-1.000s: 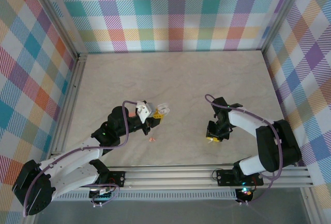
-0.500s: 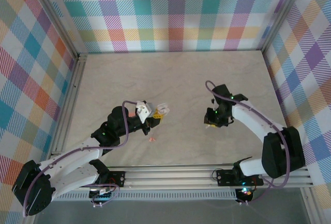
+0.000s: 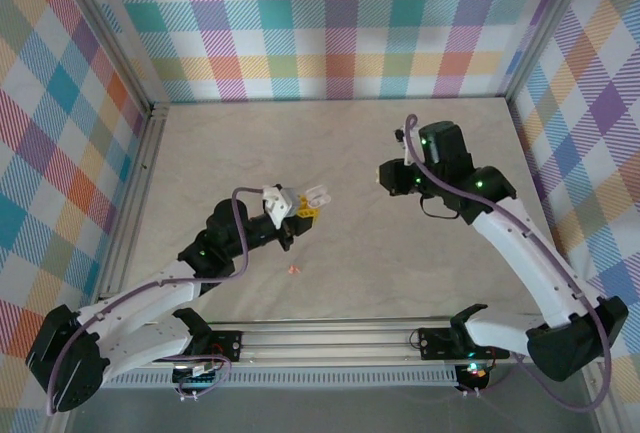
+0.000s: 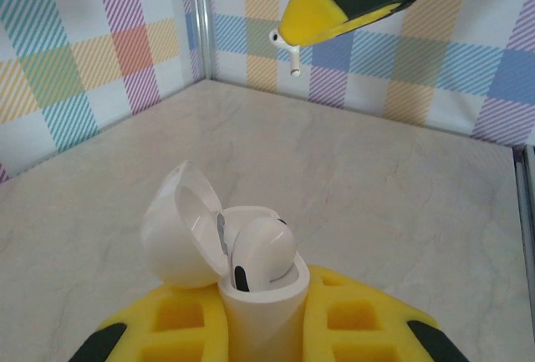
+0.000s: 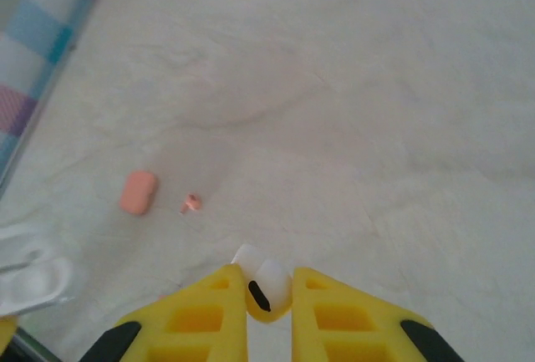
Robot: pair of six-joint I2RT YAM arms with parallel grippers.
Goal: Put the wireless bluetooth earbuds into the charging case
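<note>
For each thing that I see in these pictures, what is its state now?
white charging case: lid open, upright, held by the left tool.
seated white earbud: sits inside the open case.
second white earbud: pinched in the right tool, off the table.
pink earbud: lies loose on the table.
pink case: lies on the table, seemingly closed.
left tool: shut on the white charging case.
right tool: shut on the second white earbud.

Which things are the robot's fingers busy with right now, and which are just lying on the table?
Busy with: white charging case, open, in the left fingers; seated white earbud inside it; second white earbud pinched by the right fingers.

Lying on the table: salmon-pink earbud; pink case beside it.
</note>
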